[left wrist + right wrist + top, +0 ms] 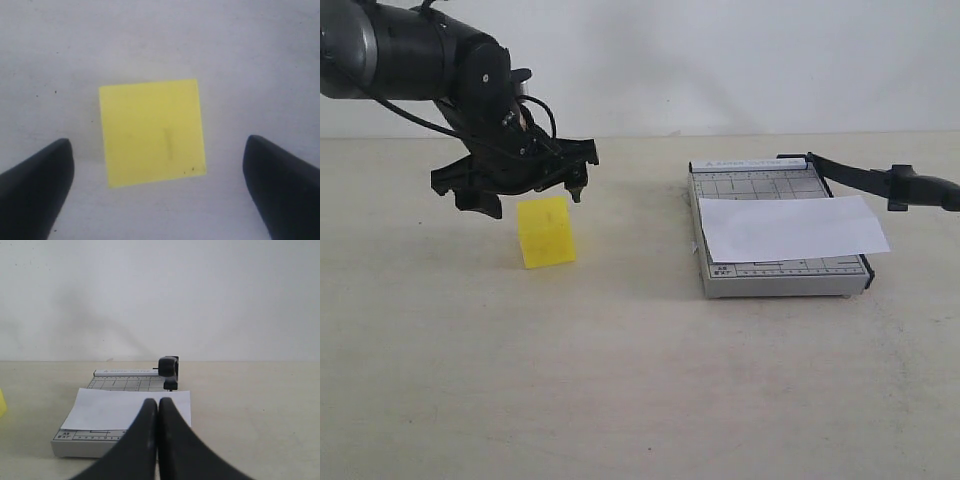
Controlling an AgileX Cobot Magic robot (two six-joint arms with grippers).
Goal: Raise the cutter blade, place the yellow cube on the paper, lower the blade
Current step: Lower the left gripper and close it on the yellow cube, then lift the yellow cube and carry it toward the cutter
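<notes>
Left wrist view: yellow cube (pixel 152 132) sits centre frame on the table (pixel 260 45); left gripper (pixel 157 145) spread wide over it. Likely rigid, light, smooth: grip opposite flat faces. Right gripper (pixel 158 402) closed, empty.

Right gripper (pixel 158 401): fingers (pixel 140 440) pressed flat together along their length (no gap shows). Directly beyond the fingertips the paper (pixel 125 407) lies flat on the grey trimmer (pixel 75 446), its near edge partly hidden behind the fingers. Past the paper, in line with the fingertips, stands a black end of the blade (pixel 169 369). The cube (pixel 2 402) shows as a yellow sliver well off to one side, cut by the frame edge. The trimmer rests on a pale table (pixel 260 430).
</notes>
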